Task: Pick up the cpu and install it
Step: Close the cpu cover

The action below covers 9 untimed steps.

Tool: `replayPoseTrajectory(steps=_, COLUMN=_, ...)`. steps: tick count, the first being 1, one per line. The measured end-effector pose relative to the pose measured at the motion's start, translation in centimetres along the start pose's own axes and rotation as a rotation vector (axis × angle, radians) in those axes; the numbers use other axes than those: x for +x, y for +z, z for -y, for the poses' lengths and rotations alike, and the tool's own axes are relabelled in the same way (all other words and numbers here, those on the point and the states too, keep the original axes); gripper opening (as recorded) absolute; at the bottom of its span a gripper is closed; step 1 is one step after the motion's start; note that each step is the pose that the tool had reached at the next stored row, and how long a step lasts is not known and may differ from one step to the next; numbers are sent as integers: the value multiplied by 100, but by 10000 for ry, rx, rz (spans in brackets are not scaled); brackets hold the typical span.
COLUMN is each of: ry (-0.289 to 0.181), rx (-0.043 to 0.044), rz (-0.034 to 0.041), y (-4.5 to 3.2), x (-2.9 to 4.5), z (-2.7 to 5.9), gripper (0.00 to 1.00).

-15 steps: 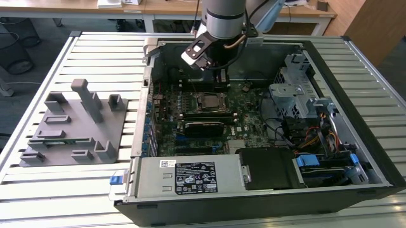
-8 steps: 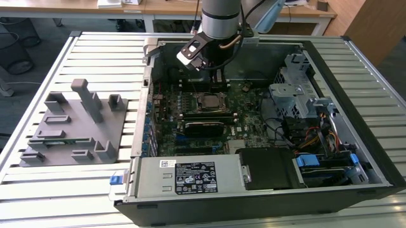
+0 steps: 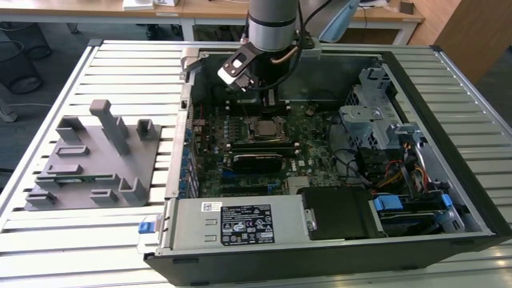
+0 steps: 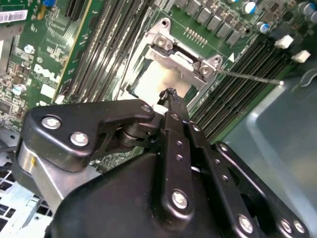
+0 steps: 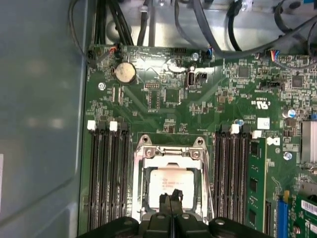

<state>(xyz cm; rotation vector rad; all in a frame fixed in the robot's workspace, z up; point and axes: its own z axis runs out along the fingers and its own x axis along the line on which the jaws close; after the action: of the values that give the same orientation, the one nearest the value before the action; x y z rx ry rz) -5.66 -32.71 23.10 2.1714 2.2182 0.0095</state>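
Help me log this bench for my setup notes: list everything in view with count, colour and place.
slatted table: one, pale grey, under everything
computer case: one, black, open on the table
fixture tray: one, grey, on the table at the exterior view's left of the case
motherboard: one, green, inside the case
cpu: one, silver-grey, lying in the socket
socket frame: one, silver, around the cpu
memory slots: several, black, on both sides of the socket
coin battery: one, silver, on the motherboard
power supply: one, grey, inside the case
drive cage: one, grey, at the case's side on the exterior view's right
robot arm: one, silver-grey, reaching into the case
gripper: one, black, shut, over the cpu
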Motion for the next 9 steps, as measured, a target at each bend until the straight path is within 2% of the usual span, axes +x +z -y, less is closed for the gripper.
replayPoseTrajectory(steps=9, ry=-8, rx=0, rz=-1, y=51, x=4, z=119, gripper=11)
